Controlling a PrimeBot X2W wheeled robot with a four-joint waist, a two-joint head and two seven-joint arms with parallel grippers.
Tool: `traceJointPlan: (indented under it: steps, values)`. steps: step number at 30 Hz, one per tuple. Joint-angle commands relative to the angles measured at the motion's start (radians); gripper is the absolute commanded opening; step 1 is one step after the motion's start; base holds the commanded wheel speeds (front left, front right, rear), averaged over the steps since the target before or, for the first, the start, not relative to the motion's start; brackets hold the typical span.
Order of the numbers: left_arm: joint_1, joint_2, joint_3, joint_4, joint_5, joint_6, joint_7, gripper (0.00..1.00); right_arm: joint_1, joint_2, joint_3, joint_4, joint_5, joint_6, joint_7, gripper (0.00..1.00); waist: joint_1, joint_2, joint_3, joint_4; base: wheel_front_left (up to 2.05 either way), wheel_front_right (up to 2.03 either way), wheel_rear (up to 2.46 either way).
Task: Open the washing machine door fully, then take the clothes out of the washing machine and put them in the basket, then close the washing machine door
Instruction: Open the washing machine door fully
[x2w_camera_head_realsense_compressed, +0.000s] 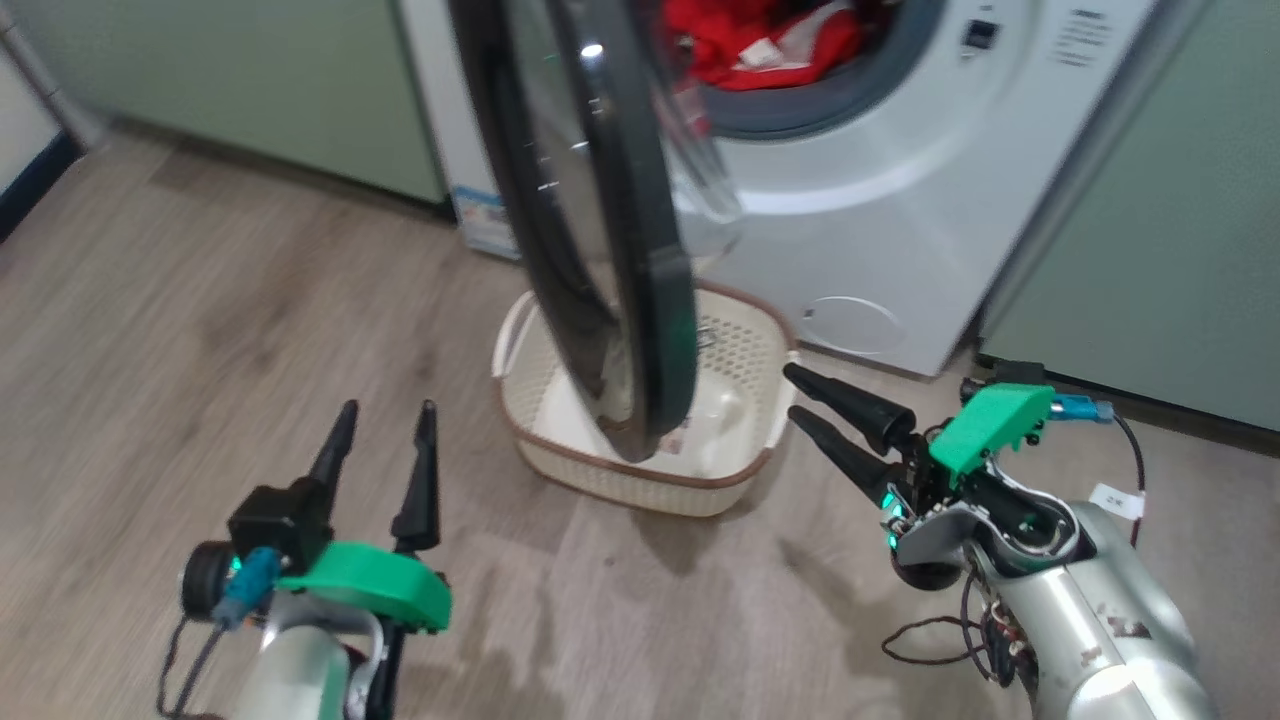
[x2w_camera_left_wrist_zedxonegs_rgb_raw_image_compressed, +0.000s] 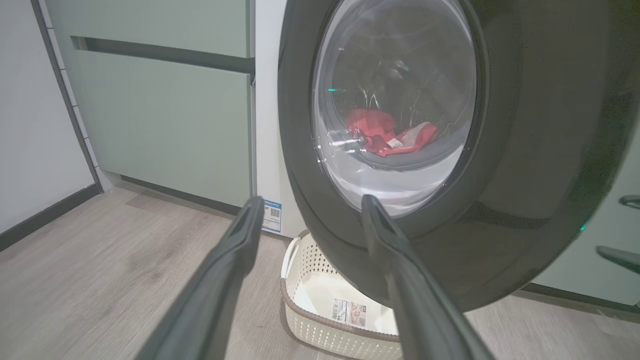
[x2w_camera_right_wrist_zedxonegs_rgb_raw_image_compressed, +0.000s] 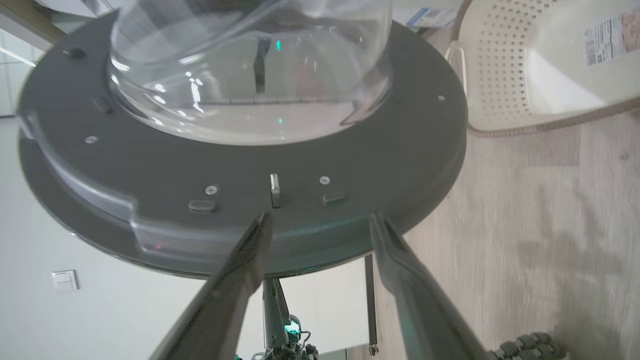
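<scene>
The washing machine door (x2w_camera_head_realsense_compressed: 600, 250) stands half open, edge-on to me, its black rim hanging over the basket (x2w_camera_head_realsense_compressed: 745, 345). Red clothes (x2w_camera_head_realsense_compressed: 740, 40) with a white patch lie in the drum of the white washing machine (x2w_camera_head_realsense_compressed: 900, 200). My right gripper (x2w_camera_head_realsense_compressed: 792, 392) is open to the right of the door, fingers pointing at its lower rim, nothing between them. In the right wrist view the right gripper (x2w_camera_right_wrist_zedxonegs_rgb_raw_image_compressed: 321, 216) faces the door's inner side (x2w_camera_right_wrist_zedxonegs_rgb_raw_image_compressed: 250, 170). My left gripper (x2w_camera_head_realsense_compressed: 388, 408) is open at lower left, apart from the door. Past the left gripper (x2w_camera_left_wrist_zedxonegs_rgb_raw_image_compressed: 312, 200), the clothes (x2w_camera_left_wrist_zedxonegs_rgb_raw_image_compressed: 385, 132) show through the door's window.
Pale green cabinets (x2w_camera_head_realsense_compressed: 250, 90) flank the washer on both sides. A small round white flap (x2w_camera_head_realsense_compressed: 850, 325) sits low on the washer front. A cable (x2w_camera_head_realsense_compressed: 1130, 450) trails by my right arm. Bare wood floor (x2w_camera_head_realsense_compressed: 200, 330) spreads to the left and in front.
</scene>
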Motion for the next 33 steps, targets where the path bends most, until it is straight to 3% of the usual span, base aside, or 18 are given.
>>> traceJointPlan:
  steps: [1, 6, 10, 18, 19, 21, 23, 28, 31, 33]
  values:
    - [-0.031, 0.013, 0.049, -0.026, 0.016, -0.005, -0.006, 1.0, -0.002, 0.008, 0.003, -0.047, -0.01, 0.0, -0.018, 1.0, 0.0001, -0.0001, -0.021, -0.045, 0.0, 0.0, 0.0]
    - [-0.04, 0.013, 0.113, -0.008, 0.049, -0.031, -0.006, 1.0, 0.041, -0.01, -0.007, -0.107, -0.057, 0.0, -0.102, 1.0, 0.0001, -0.0001, -0.035, -0.12, 0.0, 0.0, 0.0]
    - [-0.045, 0.014, 0.149, 0.005, 0.064, -0.046, -0.006, 1.0, 0.076, -0.038, -0.019, -0.144, -0.108, 0.0, -0.235, 1.0, 0.0001, -0.0001, -0.048, -0.167, 0.0, 0.0, 0.0]
    - [-0.045, 0.015, 0.199, 0.017, 0.077, -0.061, -0.006, 1.0, 0.125, -0.159, 0.109, -0.185, -0.351, 0.0, -0.69, 1.0, 0.0001, -0.0001, -0.073, -0.226, 0.0, 0.0, 0.0]
    - [-0.045, 0.015, 0.199, 0.017, 0.077, -0.061, -0.006, 1.0, 0.125, -0.159, 0.109, -0.185, -0.351, 0.0, -0.69, 1.0, 0.0001, -0.0001, -0.073, -0.226, 0.0, 0.0, 0.0]
    - [-0.042, 0.015, 0.205, 0.018, 0.078, -0.063, -0.006, 1.0, 0.128, -0.189, 0.161, -0.158, -0.413, 0.0, -0.816, 1.0, 0.0001, -0.0001, -0.079, -0.234, 0.0, 0.0, 0.0]
    - [-0.041, 0.015, 0.208, 0.019, 0.08, -0.065, -0.006, 1.0, 0.126, -0.212, 0.194, -0.122, -0.477, 0.0, -0.869, 1.0, 0.0001, -0.0001, -0.082, -0.24, 0.0, 0.0, 0.0]
    - [-0.035, 0.015, 0.212, 0.021, 0.083, -0.067, -0.006, 1.0, 0.16, -0.194, -0.002, -0.161, -0.753, 0.0, -0.878, 1.0, 0.0001, -0.0001, -0.085, -0.255, 0.0, 0.0, 0.0]
    - [-0.03, 0.015, 0.214, 0.026, 0.087, -0.068, -0.006, 1.0, 0.267, -0.115, -0.162, -0.273, -1.05, 0.0, -0.879, 1.0, 0.0001, -0.0001, -0.087, -0.259, 0.0, 0.0, 0.0]
    - [-0.027, 0.017, 0.213, 0.031, 0.086, -0.068, -0.006, 1.0, 0.305, -0.091, -0.191, -0.305, -1.138, 0.0, -0.879, 1.0, 0.0001, -0.0001, -0.09, -0.261, 0.0, 0.0, 0.0]
